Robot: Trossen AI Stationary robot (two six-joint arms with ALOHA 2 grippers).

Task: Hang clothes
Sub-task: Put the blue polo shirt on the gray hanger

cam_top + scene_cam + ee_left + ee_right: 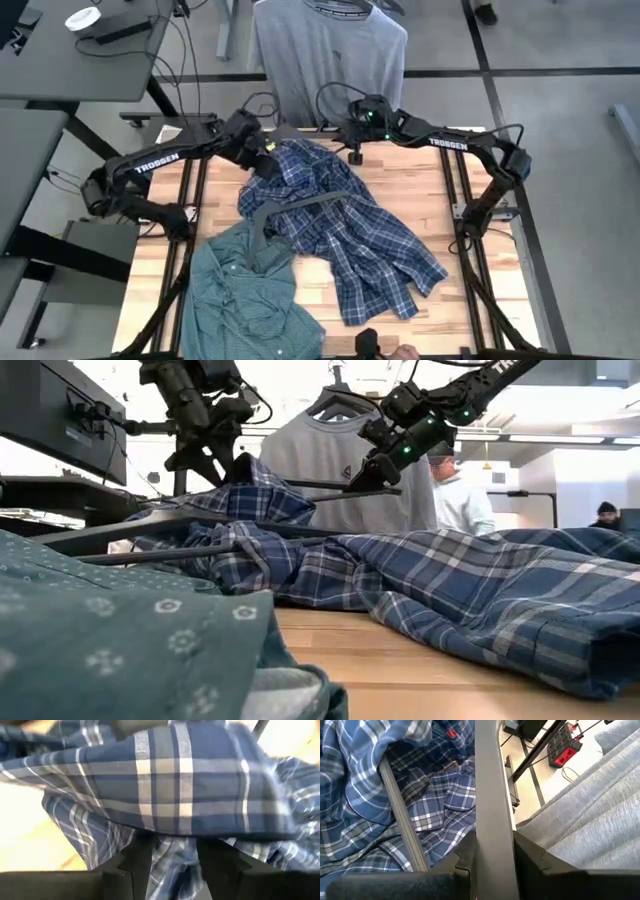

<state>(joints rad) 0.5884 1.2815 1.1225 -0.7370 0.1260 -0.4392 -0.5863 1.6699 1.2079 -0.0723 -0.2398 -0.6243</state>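
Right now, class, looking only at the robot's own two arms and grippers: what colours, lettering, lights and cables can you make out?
Both arms are black and slender. White TROSSEN lettering runs along the left arm and the right arm. Thin black cables loop above each wrist. Green lights glow near the right gripper. The left gripper has two dark, flat fingers.

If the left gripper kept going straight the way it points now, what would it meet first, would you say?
Most likely the blue-white plaid shirt: the left gripper is open at its fabric, and bunched folds fill the wrist view ahead.
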